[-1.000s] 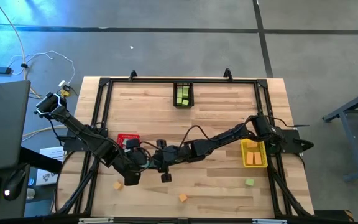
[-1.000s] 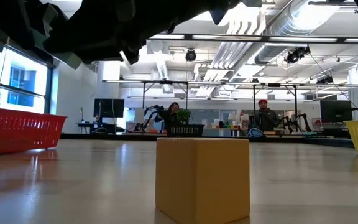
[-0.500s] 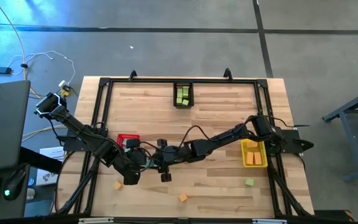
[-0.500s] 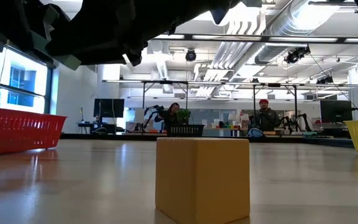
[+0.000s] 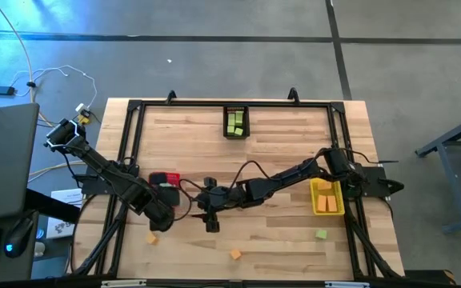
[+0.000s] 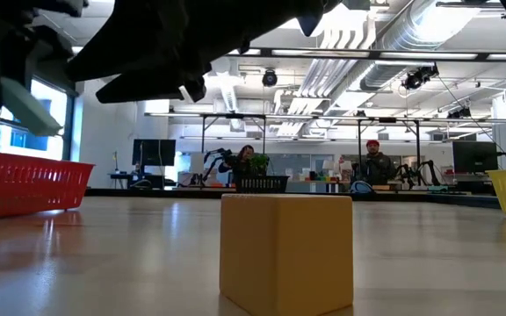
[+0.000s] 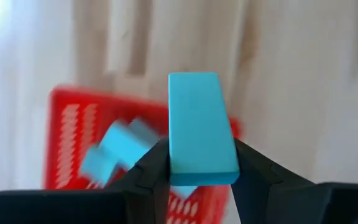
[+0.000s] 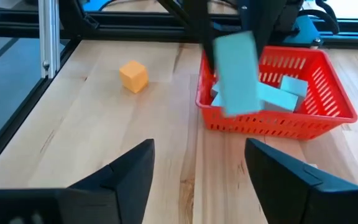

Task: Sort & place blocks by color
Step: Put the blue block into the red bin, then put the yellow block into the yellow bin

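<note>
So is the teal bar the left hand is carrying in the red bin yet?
Not yet. The teal bar sits clamped in the left hand, held in the air above the red bin, where other teal blocks already lie.

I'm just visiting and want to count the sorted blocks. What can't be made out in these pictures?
- Red bin, high view: the left arm covers most of it, contents unseen.
- Mint-teal blocks in the red bin, right wrist view: partly hidden by the held teal bar, and blurred.
- Black bin, low view: too far and small to count.
</note>
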